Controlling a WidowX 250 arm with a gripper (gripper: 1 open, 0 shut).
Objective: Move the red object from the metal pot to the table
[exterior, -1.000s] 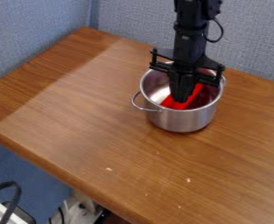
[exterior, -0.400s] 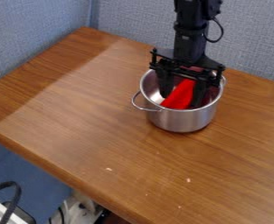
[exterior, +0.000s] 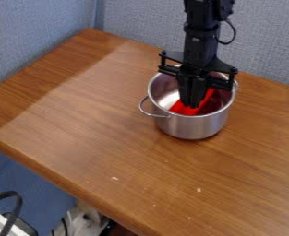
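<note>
The red object is seen inside the metal pot, lying low near the middle. It is bright red, with a plastic-looking sheen, and only part of it is exposed: a patch to the left of the black fingers and a strip to their right, so that its full outline cannot be made out. Its colour is mirrored as a reddish glow on the polished steel around it. The pot is small, round and straight-sided, with a small loop handle projecting from its left side, and it is placed on the table, a brown wooden top with visible grain and a rounded near edge, towards the far right part of the surface. The gripper is lowered straight down into the pot from above, its dark fingers drawn close together over the red object; whether the piece is actually clamped between them cannot be told from this view. Behind the table a grey-blue textured wall is visible.
</note>
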